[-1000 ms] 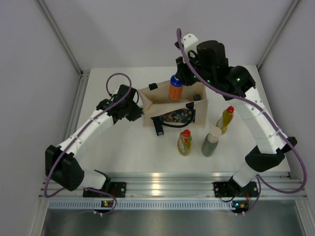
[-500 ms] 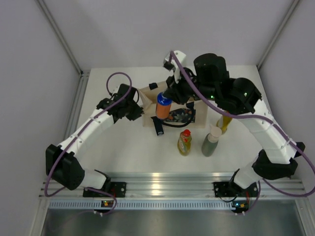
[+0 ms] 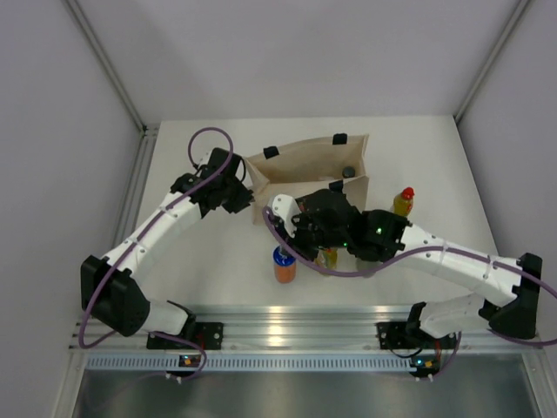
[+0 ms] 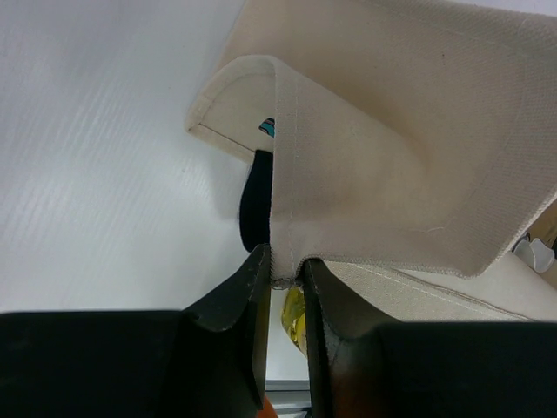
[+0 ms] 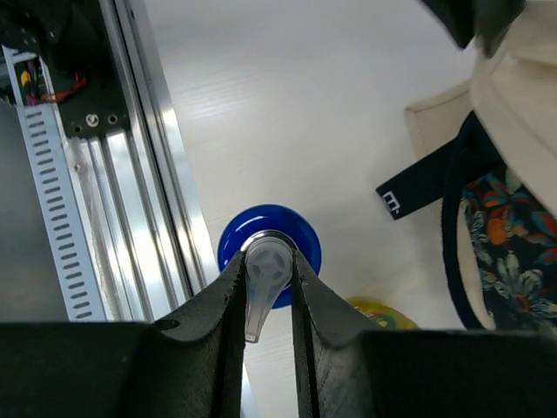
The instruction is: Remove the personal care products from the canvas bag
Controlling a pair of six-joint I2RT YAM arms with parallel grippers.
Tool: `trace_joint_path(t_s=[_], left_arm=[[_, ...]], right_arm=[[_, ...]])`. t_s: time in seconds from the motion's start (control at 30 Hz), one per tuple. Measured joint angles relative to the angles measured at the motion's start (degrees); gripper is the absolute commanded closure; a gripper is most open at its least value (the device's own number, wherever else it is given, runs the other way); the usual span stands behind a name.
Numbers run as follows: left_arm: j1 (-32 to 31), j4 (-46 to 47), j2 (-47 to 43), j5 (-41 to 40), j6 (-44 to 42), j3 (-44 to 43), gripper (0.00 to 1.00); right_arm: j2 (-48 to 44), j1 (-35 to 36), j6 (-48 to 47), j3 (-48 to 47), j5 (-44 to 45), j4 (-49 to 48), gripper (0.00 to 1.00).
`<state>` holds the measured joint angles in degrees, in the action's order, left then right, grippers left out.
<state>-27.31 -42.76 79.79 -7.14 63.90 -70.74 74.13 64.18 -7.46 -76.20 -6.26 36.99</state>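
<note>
Orange bottle (image 3: 285, 270), blue-capped, is being lowered near the table's (image 3: 218, 261) front edge, apart from the canvas bag (image 3: 305, 165). Right gripper (image 5: 265, 272) is clamped on its top; left gripper (image 4: 285, 272) pinches the bag rim. Best: seat the base flat, release, lift straight up, avoid tipping.

Looks down from high behind both bases over the whole table (image 3: 218, 261), sits tight against the canvas bag (image 4: 392, 131) at the left wrist, faces straight down onto the blue-capped bottle (image 5: 270, 225) at the right (both shared with overhead).
</note>
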Motion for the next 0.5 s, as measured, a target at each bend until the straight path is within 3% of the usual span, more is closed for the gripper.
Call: trace_joint_path(t_s=[0.23, 0.3, 0.37, 0.43, 0.47, 0.5], left_arm=[[0.0, -0.4, 0.0, 0.0, -0.2, -0.2, 1.00], [0.0, -0.4, 0.0, 0.0, -0.2, -0.2, 1.00], [0.0, -0.5, 0.0, 0.0, -0.2, -0.2, 1.00], [0.0, -0.5, 0.0, 0.0, -0.2, -0.2, 1.00], [0.0, -0.5, 0.0, 0.0, -0.3, -0.2, 1.00], [0.0, -0.5, 0.0, 0.0, -0.4, -0.2, 1.00]], right_arm=[[-4.0, 0.3, 0.7, 18.5, -0.8, -12.5, 1.00], [-4.2, 0.3, 1.1, 20.1, -1.0, -15.0, 0.89], [-4.3, 0.3, 1.8, 20.5, -1.2, -16.1, 0.68], [-4.3, 0.3, 2.7, 20.5, -1.2, -16.7, 0.60], [-4.3, 0.3, 3.0, 20.5, -1.2, -17.3, 0.49], [-4.3, 0.3, 3.7, 20.5, -1.2, -18.2, 0.45]])
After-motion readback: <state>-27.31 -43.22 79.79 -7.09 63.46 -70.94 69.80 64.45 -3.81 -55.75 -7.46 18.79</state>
